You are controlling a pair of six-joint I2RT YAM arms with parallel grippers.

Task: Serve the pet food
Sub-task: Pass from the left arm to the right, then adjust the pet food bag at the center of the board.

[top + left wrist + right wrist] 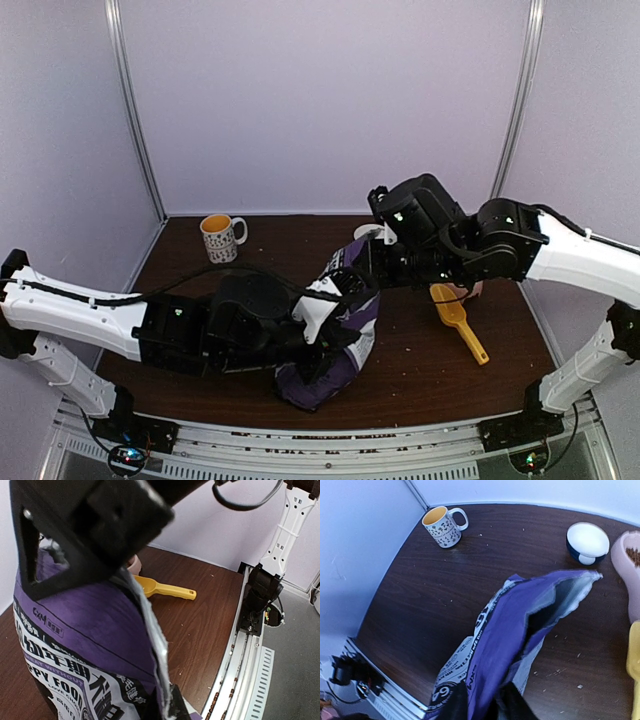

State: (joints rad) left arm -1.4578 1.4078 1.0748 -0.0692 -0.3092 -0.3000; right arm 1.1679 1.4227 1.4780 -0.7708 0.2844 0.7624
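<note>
Bag: and there's the purple bag (345,350), mid-table between the two arms, leaning with its top end up toward the right arm and its bottom near the front edge. "PUPPY FOOD" lettering fills the left wrist view.
Bag mouth: gaping wide, silvery lining on show, opening turned toward the side where the bowls sit.
Right hand: the right hand (482,707) has a dark finger on either side of the purple fabric just below the mouth. It's clamped on the bag, no doubt there.
Left hand: the left hand (308,325) is pushed in against the bag's side at a white folded edge. Its own camera shows mostly black finger and bag, so I can't tell whether it's pinching or just pressing.
Pet food: brown pet food (634,556) is lying in the pink bowl, at the right edge of the right wrist view. Whatever is inside the bag is hidden.
Pink bowl: the pink bowl (621,570) is only partly in frame, and from above it's mostly tucked under the right arm.
Scoop: the yellow scoop (458,320) lies flat on the table to the right of the bag, apart from it and near the pink bowl.
Small bowl: a small bowl (587,541), dark blue with a white top, sits just beside the pink bowl.
Mug: a patterned mug (220,237) is out at the back left, well apart from everything.
Table: a dark wood table (430,380), with pale crumbs (578,655) scattered near the bag.
</note>
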